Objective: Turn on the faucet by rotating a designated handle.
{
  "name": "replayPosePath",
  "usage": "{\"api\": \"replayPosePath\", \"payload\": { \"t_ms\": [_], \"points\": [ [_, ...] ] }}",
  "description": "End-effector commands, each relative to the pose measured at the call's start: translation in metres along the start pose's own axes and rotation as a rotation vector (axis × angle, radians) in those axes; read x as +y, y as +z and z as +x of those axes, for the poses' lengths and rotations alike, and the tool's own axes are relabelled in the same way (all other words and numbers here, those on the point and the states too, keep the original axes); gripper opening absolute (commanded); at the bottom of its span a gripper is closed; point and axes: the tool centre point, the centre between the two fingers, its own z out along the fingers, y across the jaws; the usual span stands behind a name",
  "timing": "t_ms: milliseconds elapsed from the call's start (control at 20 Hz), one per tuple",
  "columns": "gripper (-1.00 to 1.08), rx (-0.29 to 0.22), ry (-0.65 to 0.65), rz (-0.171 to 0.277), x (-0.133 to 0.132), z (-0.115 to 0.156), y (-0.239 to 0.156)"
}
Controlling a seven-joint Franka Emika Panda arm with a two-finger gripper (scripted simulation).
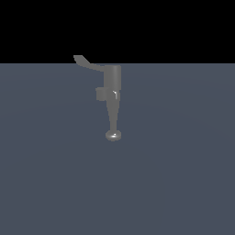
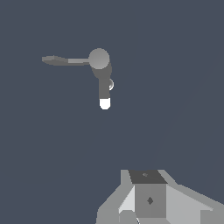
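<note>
The grey metallic faucet (image 1: 112, 80) stands on a flat grey surface, with a cylindrical body and a tapering lower part that ends in a rounded base (image 1: 113, 135). The handle (image 1: 84, 61), a thin flat lever with an upturned tip, projects from the cylinder's top toward the exterior view's left. The short spout projects from the body toward the exterior camera. The wrist view shows the faucet (image 2: 99, 59) from above, with the handle (image 2: 64, 61) and spout (image 2: 104, 89). My gripper (image 2: 149, 199) shows only partly at the picture's edge, well apart from the faucet. Its fingertips are out of view.
A plain grey floor (image 1: 174, 174) spreads around the faucet, with a black background behind it. No other objects are in view.
</note>
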Motion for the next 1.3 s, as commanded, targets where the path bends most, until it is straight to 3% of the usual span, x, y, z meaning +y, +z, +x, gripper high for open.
{"api": "replayPosePath", "payload": {
  "t_ms": [0, 1250],
  "points": [
    [-1.0, -0.005, 0.06, 0.008, -0.006, 0.011, 0.004],
    [-1.0, -0.05, 0.668, 0.029, -0.071, 0.111, 0.066]
  ]
}}
